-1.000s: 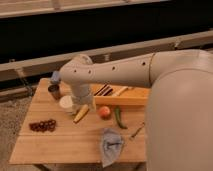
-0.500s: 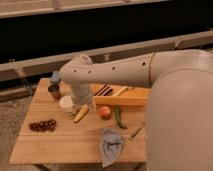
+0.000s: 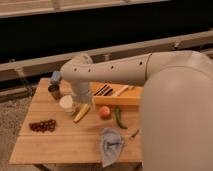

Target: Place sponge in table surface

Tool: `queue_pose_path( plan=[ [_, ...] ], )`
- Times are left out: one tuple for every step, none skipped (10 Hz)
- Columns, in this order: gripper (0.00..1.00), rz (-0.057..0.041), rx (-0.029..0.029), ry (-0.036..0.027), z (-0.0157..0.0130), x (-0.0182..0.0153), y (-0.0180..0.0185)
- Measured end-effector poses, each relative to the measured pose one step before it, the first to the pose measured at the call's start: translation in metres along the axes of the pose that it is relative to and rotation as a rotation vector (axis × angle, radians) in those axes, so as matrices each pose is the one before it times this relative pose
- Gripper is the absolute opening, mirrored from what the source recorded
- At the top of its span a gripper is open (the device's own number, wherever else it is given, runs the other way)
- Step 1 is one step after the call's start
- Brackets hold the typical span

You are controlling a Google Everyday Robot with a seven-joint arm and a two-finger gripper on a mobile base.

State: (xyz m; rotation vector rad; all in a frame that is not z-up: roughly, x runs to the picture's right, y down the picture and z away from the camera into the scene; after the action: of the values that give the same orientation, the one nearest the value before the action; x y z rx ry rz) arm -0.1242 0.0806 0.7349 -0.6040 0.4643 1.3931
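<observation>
place: robot test area | signs: wooden table (image 3: 62, 144), dark railed wall (image 3: 105, 35) | end effector (image 3: 80, 106): over table's left

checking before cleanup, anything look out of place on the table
The cloth lies crumpled at the front edge of the table, a corner hanging over. The gripper is up above the banana; nothing spilled.

One raised camera looks down the arm (image 3: 115, 70) to the gripper (image 3: 79, 103) above table (image 3: 60, 145).

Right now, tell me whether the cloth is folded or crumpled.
Crumpled: the cloth lies bunched and creased at the table's front edge. The gripper is above the table near the white cup.
</observation>
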Motion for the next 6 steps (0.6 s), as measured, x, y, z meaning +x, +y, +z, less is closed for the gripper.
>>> queue_pose_path(
  plan=[
    [0.65, -0.01585, -0.00968, -0.00834, 0.00333, -0.01404, 0.01035],
    [0.65, -0.01825, -0.01083, -0.01721, 0.00469, -0.0229, 0.01516],
    [0.65, -0.01814, -0.00769, -0.01413, 0.00507, -0.0241, 0.01707],
    [0.65, -0.01852, -0.00748, -0.01759, 0.00381, -0.02265, 0.01727],
    [0.65, -0.00837, -0.00527, -0.01419, 0.00238, -0.01613, 0.01013],
    [0.65, -0.00855, -0.0056, -0.02883, 0.00234, -0.02433, 0.01283]
  ],
)
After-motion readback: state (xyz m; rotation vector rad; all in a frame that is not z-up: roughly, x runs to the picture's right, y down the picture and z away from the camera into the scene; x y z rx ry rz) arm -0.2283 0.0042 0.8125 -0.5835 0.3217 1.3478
